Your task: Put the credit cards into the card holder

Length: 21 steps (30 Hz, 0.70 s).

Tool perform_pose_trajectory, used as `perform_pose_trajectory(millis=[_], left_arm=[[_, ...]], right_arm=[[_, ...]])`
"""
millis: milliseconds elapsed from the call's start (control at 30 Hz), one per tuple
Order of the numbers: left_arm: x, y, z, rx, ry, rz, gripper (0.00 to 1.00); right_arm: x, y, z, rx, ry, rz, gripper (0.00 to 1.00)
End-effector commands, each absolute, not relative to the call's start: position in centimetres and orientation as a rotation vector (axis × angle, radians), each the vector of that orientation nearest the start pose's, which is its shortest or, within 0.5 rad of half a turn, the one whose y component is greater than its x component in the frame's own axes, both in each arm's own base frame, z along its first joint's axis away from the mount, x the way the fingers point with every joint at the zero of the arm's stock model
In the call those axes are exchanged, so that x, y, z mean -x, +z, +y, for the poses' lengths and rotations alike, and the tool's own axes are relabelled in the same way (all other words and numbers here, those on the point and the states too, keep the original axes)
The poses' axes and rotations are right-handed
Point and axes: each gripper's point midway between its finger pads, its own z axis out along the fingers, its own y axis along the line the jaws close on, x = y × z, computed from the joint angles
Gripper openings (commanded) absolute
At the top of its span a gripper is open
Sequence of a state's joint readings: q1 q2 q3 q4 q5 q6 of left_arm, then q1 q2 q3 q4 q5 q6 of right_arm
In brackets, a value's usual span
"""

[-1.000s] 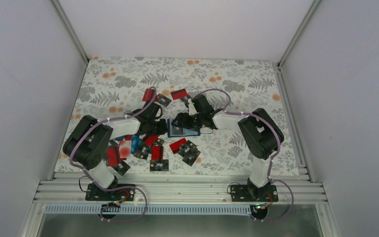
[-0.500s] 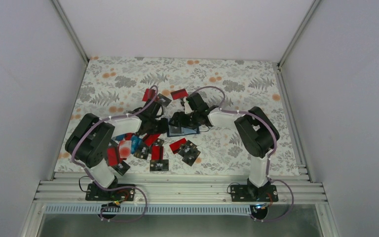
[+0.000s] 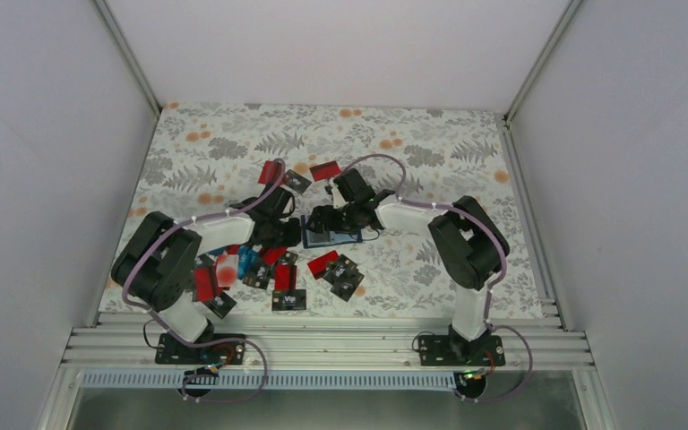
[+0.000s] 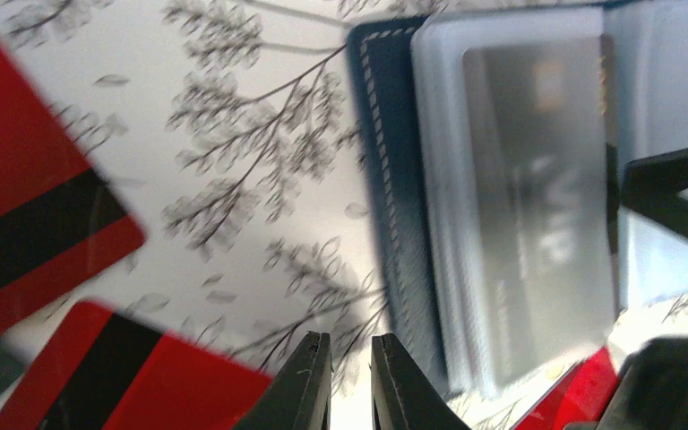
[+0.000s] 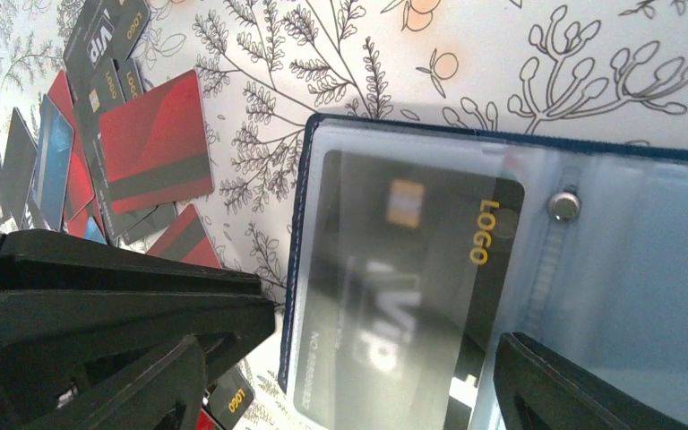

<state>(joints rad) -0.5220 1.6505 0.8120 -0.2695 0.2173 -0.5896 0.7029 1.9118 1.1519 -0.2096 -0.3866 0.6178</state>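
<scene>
The card holder (image 3: 333,236) lies open at mid table, navy edge (image 4: 392,179) and light blue inside (image 5: 627,242). A black card (image 5: 412,269) sits under its clear sleeve and also shows in the left wrist view (image 4: 537,206). My right gripper (image 3: 327,218) is open, and its jaws straddle that card (image 5: 385,331). My left gripper (image 3: 288,230) is shut and empty just left of the holder's edge (image 4: 350,354). Several credit cards, mostly red (image 3: 273,269) and black, lie scattered near the left arm. One red card (image 5: 154,143) lies close to the holder.
Two red cards (image 3: 325,170) (image 3: 271,172) and a black one (image 3: 299,182) lie behind the grippers. More cards (image 3: 340,269) lie in front of the holder. Red cards (image 4: 27,206) (image 4: 143,376) lie left of my left gripper. The two grippers are close together.
My right gripper has moved a little left and farther back over the open holder. My left gripper has shifted only slightly beside it.
</scene>
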Motion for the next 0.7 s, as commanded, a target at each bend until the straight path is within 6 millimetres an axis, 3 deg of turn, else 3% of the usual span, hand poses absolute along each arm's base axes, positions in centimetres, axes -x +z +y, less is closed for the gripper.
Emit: perform_pose_trajectory(millis=[0, 167, 267, 667], left_arm=[[-27.4, 2.4, -19.0, 0.023, -0.496, 2.83, 0.17], [-26.1, 2.9, -17.7, 0.035, -0.454, 2.828, 0.29], [-25.1, 3.2, -17.3, 0.039, -0.442, 2.833, 0.31], [-18.7, 1.5, -17.3, 0.02, -0.309, 2.919, 0.28]], right_arm=[[-30.2, 7.0, 33.9, 0.328, 0.898, 2.689, 0.83], [-29.4, 7.9, 32.8, 0.305, 0.887, 2.677, 0.86], [-28.3, 8.2, 32.1, 0.28, 0.903, 2.68, 0.87], [-19.3, 8.7, 31.7, 0.222, 1.051, 2.718, 0.86]])
